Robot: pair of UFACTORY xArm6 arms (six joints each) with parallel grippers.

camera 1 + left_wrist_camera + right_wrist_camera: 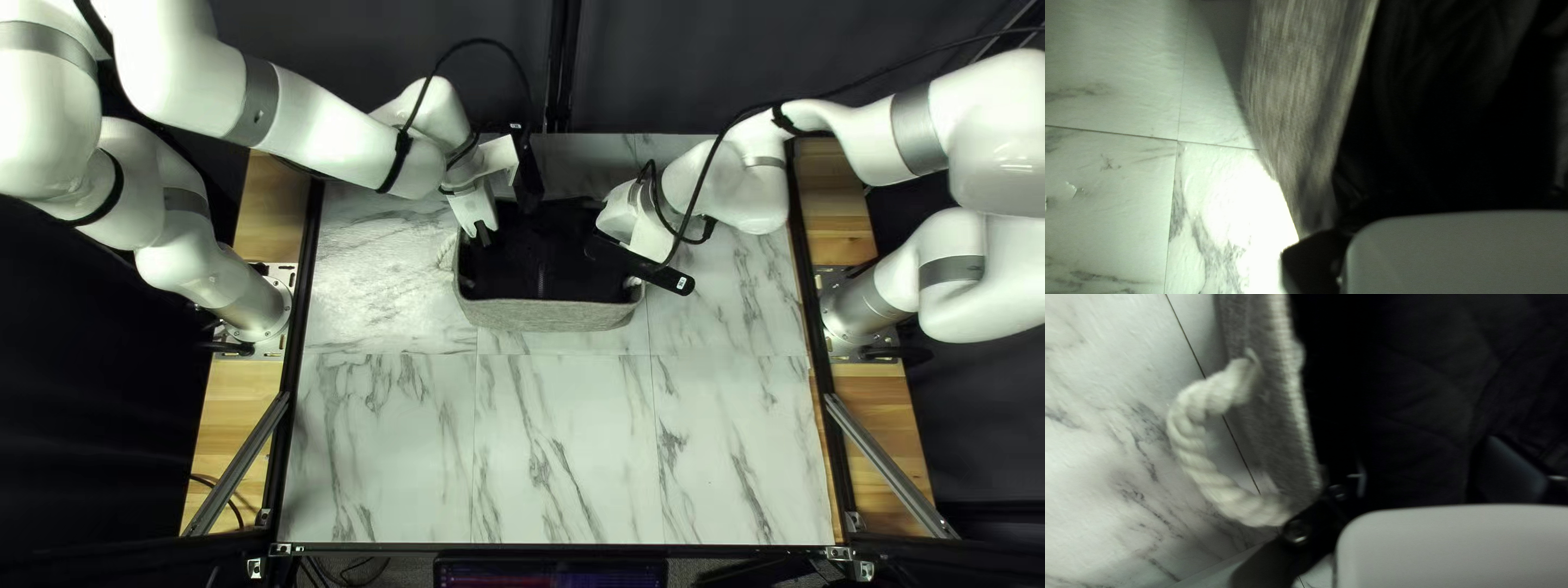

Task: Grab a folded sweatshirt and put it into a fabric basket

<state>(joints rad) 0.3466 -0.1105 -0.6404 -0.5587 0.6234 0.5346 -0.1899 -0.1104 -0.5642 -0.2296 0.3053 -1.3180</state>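
So, the basket (552,316) was crowded pretty badly by the two arms, with a black bar on the right arm (653,268) stuck out over its right end in the top left view. Loose cables (710,174) were looped above the arms too. A rope handle (1203,449) was seen curved outside the end wall, right beside the right gripper (618,216); whether it was touched couldn't be told.

As for the grippers: the right one was spread pretty wide, nothing pinched, dark cloth seen past the fingers (1514,471). The left gripper (483,235) was dipped in at the other end, just inside the rim, but how far it was opened, or whether anything was held, couldn't be made out.

The dark sweatshirt (520,267) was already tucked down inside the basket walls. Plenty of bare table (566,446) was left on the near side, while the far side was boxed in by the curtain (675,65).
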